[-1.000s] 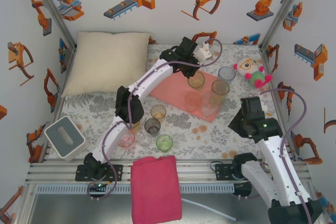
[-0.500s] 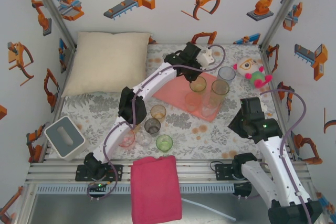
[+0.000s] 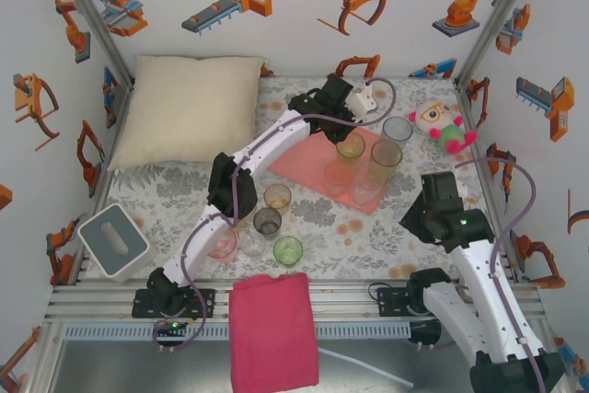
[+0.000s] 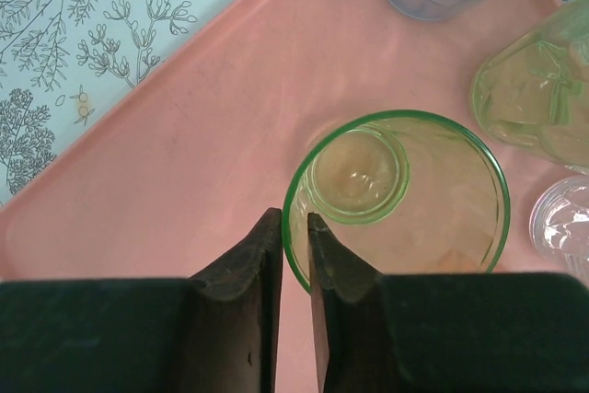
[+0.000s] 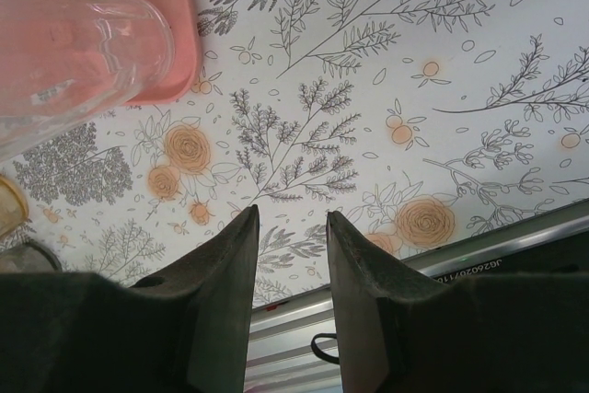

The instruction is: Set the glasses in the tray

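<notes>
Carried slightly rightward and nearer over the past second, the green-rimmed glass point(image 3: 351, 145) stands upright on the far part of the tray point(image 3: 296, 161), while the other glasses are where they were. Nearest the arms' bases, a magenta cloth point(image 3: 273, 329) lies across the table's near edge, with a grey box point(image 3: 112, 241) to its left. Just beyond the cloth, six glasses stand on the flowered tablecloth point(image 3: 166, 195): a pink glass point(image 3: 222, 243), a clear glass point(image 3: 250, 242) and a green glass point(image 3: 288, 249) in a near row, with a smoky grey glass point(image 3: 267, 221), an amber glass point(image 3: 277, 197) and a yellowish glass, mostly hidden by the left arm, behind them. To the right, the right gripper point(image 5: 293, 213) hovers above the tablecloth just off the tray's near corner, fingers parted and holding nothing. On the tray's right half, a pale pink tumbler point(image 3: 337, 177), a tall clear tumbler point(image 3: 366, 181) and a tall brownish tumbler point(image 3: 385, 158) stand close together. Farther back, the left gripper point(image 4: 293, 218) reaches down over the green-rimmed glass, its dark fingers point(image 4: 248, 301) a narrow slit apart and astride the rim; whether they pinch the wall cannot be told. A blue glass point(image 3: 398, 129) stands at the tray's far right corner, a plush toy point(image 3: 442, 126) to its right, and a cream pillow point(image 3: 189, 108) lies at the far left
</notes>
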`<state>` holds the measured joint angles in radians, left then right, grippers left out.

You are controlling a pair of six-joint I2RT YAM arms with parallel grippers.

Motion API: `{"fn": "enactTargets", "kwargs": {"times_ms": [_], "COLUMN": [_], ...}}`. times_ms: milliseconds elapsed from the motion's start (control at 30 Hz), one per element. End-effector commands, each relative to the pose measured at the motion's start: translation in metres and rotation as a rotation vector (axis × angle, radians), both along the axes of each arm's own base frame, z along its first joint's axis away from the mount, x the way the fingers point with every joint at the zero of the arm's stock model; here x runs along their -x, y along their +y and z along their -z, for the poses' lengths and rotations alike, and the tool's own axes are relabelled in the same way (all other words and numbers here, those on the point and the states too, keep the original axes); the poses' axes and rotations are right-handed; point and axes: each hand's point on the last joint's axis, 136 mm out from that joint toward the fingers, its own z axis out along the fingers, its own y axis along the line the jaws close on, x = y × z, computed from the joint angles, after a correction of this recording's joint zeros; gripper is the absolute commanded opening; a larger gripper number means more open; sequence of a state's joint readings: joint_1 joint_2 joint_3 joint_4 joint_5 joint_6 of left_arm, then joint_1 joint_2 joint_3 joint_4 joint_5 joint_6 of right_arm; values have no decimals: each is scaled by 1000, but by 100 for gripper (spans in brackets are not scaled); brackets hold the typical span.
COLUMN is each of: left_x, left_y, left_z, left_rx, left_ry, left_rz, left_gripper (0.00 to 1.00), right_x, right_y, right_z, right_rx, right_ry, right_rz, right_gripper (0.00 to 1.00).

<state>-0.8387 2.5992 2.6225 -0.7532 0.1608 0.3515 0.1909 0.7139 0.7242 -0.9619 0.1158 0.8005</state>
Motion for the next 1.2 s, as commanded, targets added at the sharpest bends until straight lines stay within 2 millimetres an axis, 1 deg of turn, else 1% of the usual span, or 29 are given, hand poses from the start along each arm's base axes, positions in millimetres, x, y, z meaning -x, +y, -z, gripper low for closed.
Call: {"fn": "enactTargets", "kwargs": {"times_ms": [0, 33, 67, 167, 367, 567, 767, 867, 967, 1100, 1167], "left_x": [1, 1, 1, 2, 4, 5, 3, -2, -7, -7, -5], "left_y": [-7, -7, -8, -9, -10, -10, -8, -3, 3, 12, 18], "left_z": [5, 5, 4, 6, 10, 7, 4, -5, -19, -41, -50], "left_rx": [3, 4, 7, 5, 1, 9, -1, 3, 15, 15, 10], "left_ry": [-12, -11, -13, -14, -1, 1, -14, -28, -47, -69, -72], "left_rz": [19, 18, 19, 21, 22, 24, 17, -4, -24, -39, -46], "left_gripper": [24, 24, 27, 29, 30, 33, 46, 51, 55, 64, 66], "right_x": [2, 2, 2, 3, 3, 3, 0, -1, -3, -5, -6], "right_y": [0, 0, 0, -1, -1, -1, 0, 0, 0, 2, 3], "right_z": [3, 3, 3, 4, 4, 4, 3, 2, 1, 0, -1], "right_rx": [-15, -15, -16, -16, -16, -15, -16, -16, -18, -27, -32], "right_ry": [1, 1, 0, 2, 1, 2, -5, -8, -12, -21, -30], "right_rz": [19, 19, 19, 21, 20, 19, 19, 18, 18, 13, 13], "right_gripper": [36, 36, 36, 36, 36, 36, 36, 36, 37, 36, 36]}}
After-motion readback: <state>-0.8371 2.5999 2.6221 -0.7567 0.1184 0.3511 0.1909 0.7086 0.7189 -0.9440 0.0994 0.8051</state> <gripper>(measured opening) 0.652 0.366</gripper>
